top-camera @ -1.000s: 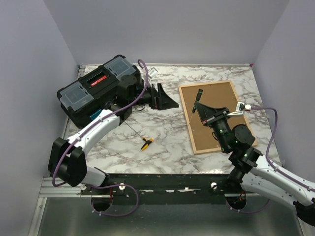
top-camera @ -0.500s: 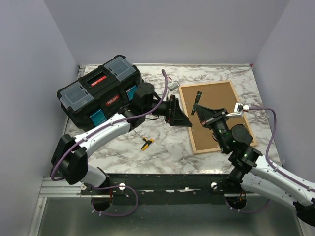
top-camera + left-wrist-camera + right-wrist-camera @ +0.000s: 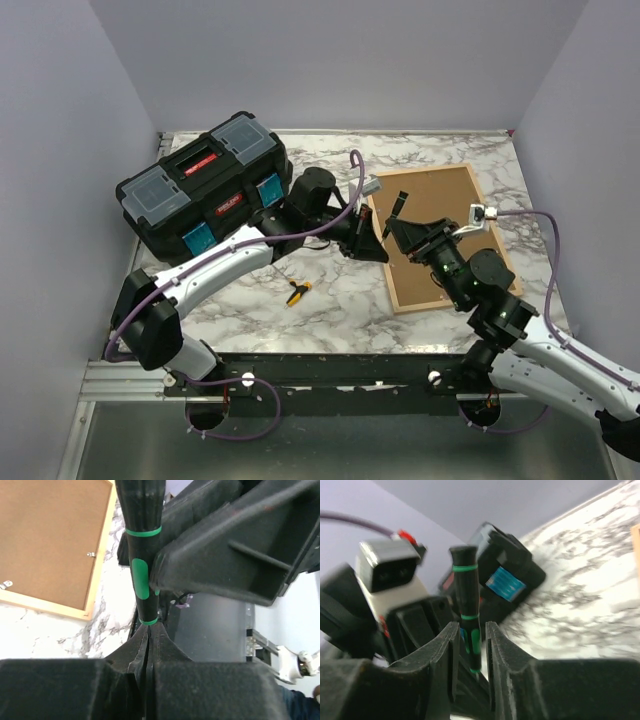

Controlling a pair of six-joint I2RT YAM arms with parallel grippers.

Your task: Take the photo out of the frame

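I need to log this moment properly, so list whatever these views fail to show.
The photo: in no view; the frame lies face down, its backing board uppermost.
The screwdriver tip: left wrist view, buried between the shut left gripper fingers.
The right gripper grip: right wrist view is blurred; contact with the handle unclear.
The yellow-handled tool: top view, too small to identify.

frame (image 3: 420, 304): pale bare wood rim, smooth, matt
backing board (image 3: 435, 195): brown, fibrous, dull; small bright metal clips
desk (image 3: 330, 300): marble-patterned top, smooth, slight sheen
toolbox (image 3: 200, 190): black plastic, clear glossy lid panels
screwdriver (image 3: 141, 575): black handle, green inlays, satin plastic
left gripper (image 3: 148, 635): matt black plastic, finely layered
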